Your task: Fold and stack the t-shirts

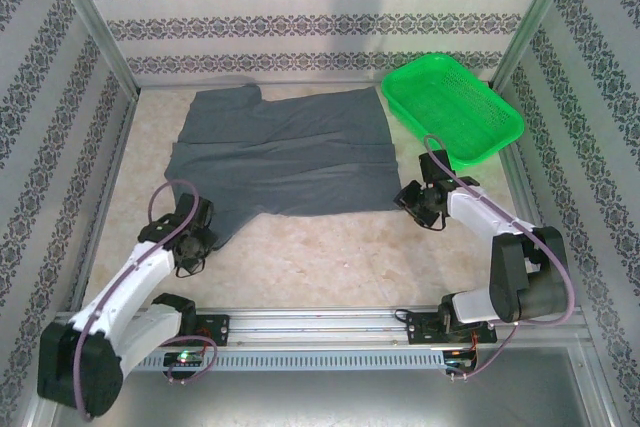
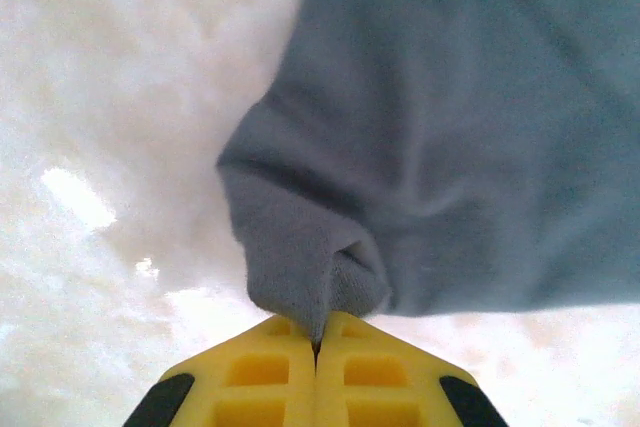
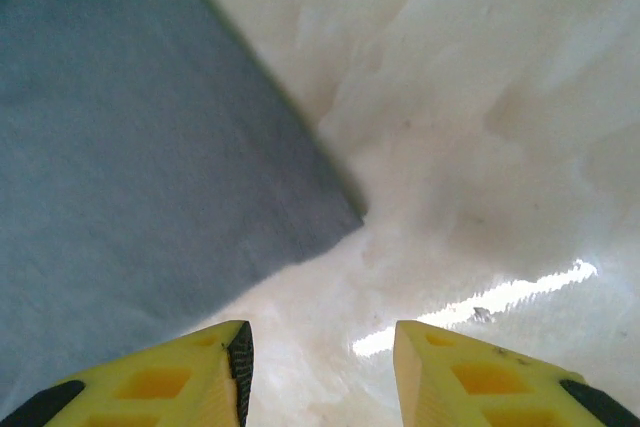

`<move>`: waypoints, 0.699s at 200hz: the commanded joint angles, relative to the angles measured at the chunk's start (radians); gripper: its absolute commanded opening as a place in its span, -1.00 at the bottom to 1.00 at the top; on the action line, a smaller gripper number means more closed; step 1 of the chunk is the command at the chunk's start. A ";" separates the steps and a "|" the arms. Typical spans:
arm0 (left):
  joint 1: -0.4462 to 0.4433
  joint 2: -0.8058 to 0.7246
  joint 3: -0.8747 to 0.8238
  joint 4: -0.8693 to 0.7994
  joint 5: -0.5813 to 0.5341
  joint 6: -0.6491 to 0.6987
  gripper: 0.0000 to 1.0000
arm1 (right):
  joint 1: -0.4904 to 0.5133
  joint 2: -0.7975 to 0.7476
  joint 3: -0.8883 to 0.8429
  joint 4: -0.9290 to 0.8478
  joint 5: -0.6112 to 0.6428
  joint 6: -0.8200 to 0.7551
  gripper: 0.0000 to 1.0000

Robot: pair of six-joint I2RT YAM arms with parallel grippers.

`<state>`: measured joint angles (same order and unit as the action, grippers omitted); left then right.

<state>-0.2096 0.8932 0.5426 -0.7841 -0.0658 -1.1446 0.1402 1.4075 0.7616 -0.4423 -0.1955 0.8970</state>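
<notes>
1. The t-shirt [image 1: 285, 152] lies spread out on the table [image 1: 320, 257], directly left of the green basket [image 1: 492, 93]. It is wider than the basket. Its far right corner comes right up by the basket's left corner, and I cannot tell whether they touch.
2. The shirt is dark slate-grey. Most of it lies flat, with a few long creases running away from the basket.
3. My left gripper [image 1: 195, 237] sits well apart from the basket, far to its left and nearer to me. It is at the shirt corner farthest from the basket.
4. On the left wrist camera the left gripper [image 2: 317, 332] has its yellow fingers [image 2: 260, 377] pressed together. A bunched fold of the t-shirt [image 2: 450, 127] is pinched at their tips, so it is gripping the shirt.
5. My right gripper [image 1: 420, 202] is near the basket, just on my side of it. It is at the shirt's near corner on the basket's side.
6. On the right wrist camera the right gripper [image 3: 320, 347] has its jaws apart and is holding nothing. The corner of the t-shirt [image 3: 130, 147] lies flat ahead of its left finger, with bare table [image 3: 480, 147] ahead of the other.
</notes>
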 commanded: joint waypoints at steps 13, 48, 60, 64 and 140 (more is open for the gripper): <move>-0.008 -0.098 0.042 -0.125 -0.032 0.013 -1.00 | -0.009 0.064 0.005 0.082 0.017 0.083 -0.18; -0.007 -0.136 0.082 -0.179 -0.065 0.016 -1.00 | -0.004 0.133 0.046 0.056 0.027 0.113 -0.26; -0.007 -0.140 0.094 -0.179 -0.066 0.020 -1.00 | -0.002 0.144 0.045 0.066 0.036 0.118 -0.26; -0.006 -0.139 0.098 -0.179 -0.064 0.020 -1.00 | -0.003 0.147 0.045 0.071 0.035 0.118 -0.26; -0.003 -0.145 0.114 -0.198 -0.076 0.034 -1.00 | 0.019 0.262 0.128 0.032 0.049 0.110 -0.54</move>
<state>-0.2096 0.7628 0.6353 -0.9363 -0.1108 -1.1339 0.1421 1.6363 0.8562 -0.3809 -0.1795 0.9947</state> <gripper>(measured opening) 0.058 0.269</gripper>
